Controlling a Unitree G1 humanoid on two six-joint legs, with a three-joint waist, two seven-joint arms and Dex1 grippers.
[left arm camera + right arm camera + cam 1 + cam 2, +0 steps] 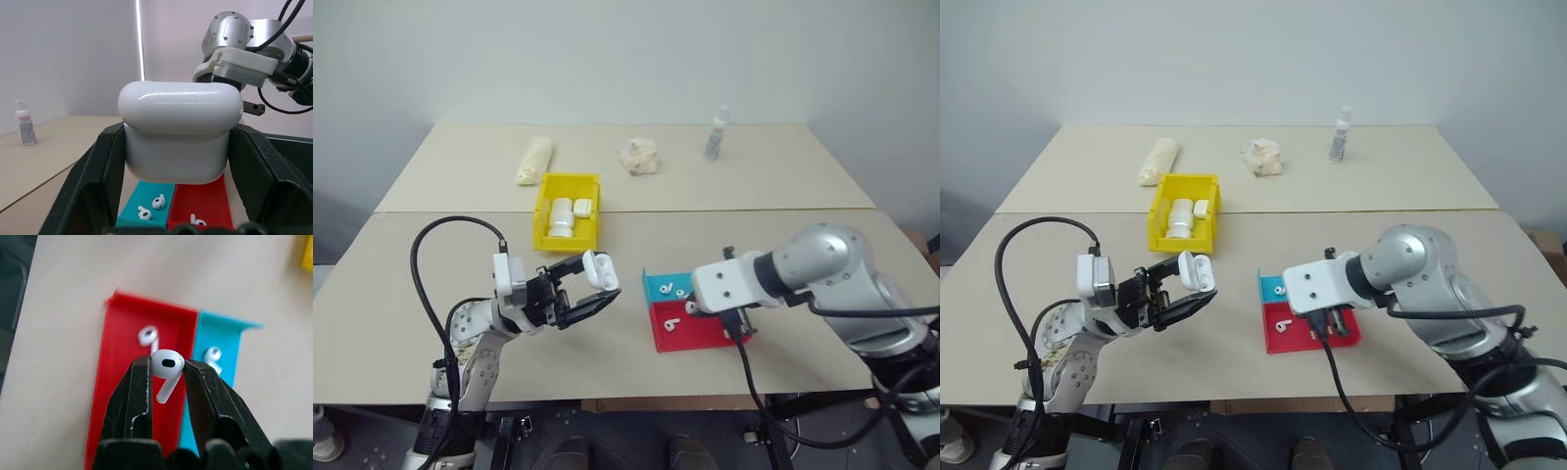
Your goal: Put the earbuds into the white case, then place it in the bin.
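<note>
The left hand point(592, 286) squeezes the white case point(598, 270) at lower left. The right hand point(167, 377) pinches one earbud point(166, 367) above the red tray point(117, 362).

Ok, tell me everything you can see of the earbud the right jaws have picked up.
The earbud is tiny, glossy white plastic, with a rounded head bearing a dark oval opening and a short stem hanging down at a slant. The right gripper pinches its head between two black fingers, one on each side, so it is lifted off the table. It hangs above the red tray, where another earbud lies; the blue tray sits alongside.
</note>
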